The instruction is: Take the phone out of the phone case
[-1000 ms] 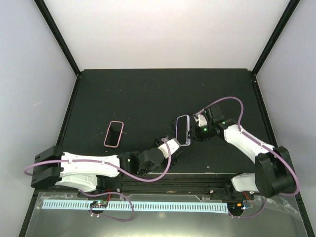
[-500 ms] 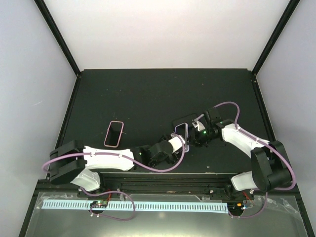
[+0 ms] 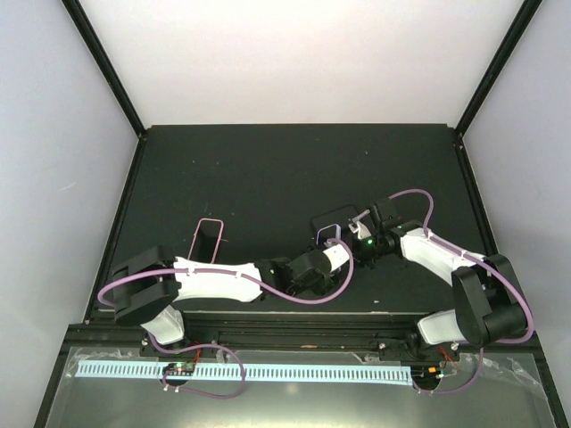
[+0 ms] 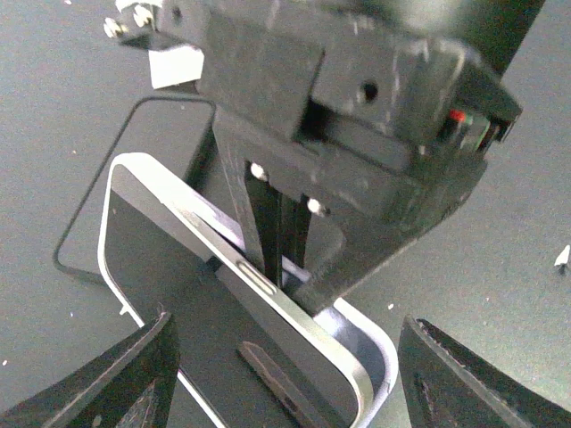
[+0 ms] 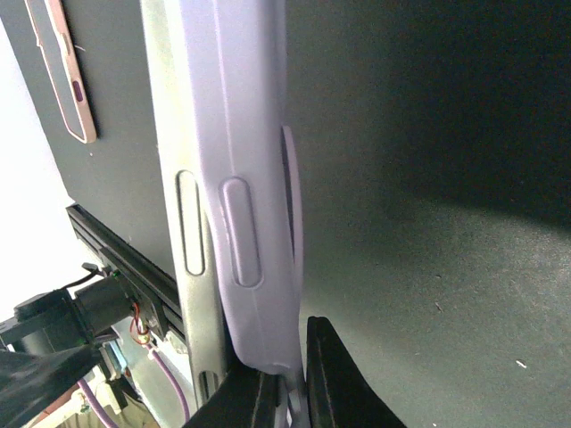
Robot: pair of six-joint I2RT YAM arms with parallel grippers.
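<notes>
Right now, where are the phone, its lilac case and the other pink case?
phone (image 4: 169, 285), left wrist view, on its dark screen.
lilac case (image 5: 250, 107), right wrist view, on its side wall.
pink case (image 5: 61, 62), right wrist view, on its side rim.

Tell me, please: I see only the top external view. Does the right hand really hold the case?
Observer: Yes. The right wrist view shows the right hand shut on the edge of the lilac case.
Operator: Is it empty yet?
Observer: Partly. In the left wrist view the silver edge of the phone stands above the case rim.
Operator: And the other arm?
Observer: The left hand is open; its fingers flank the phone.
</notes>
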